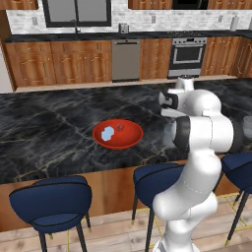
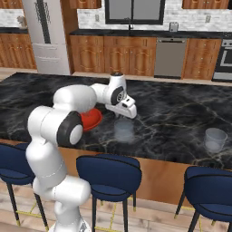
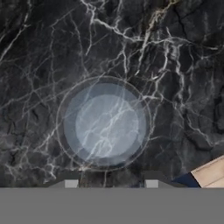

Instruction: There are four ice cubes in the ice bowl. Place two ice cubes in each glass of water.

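Hovering pincer (image 3: pixel 108 183), parted, above glass (image 3: pixel 105 124)

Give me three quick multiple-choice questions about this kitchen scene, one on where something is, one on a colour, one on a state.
1. Where does the gripper hover?
A. over the red bowl
B. above the nearer glass
C. by the oven

2. What colour is the ice bowl?
A. red
B. green
C. white

3. What does the nearer glass hold by way of ice?
A. two cubes
B. four cubes
C. none

Answers: 1 B, the hand view looks straight down into the glass. 2 A, it shows bright red on the dark counter. 3 C, the glass looks clear inside, and pale ice cubes lie in the bowl.
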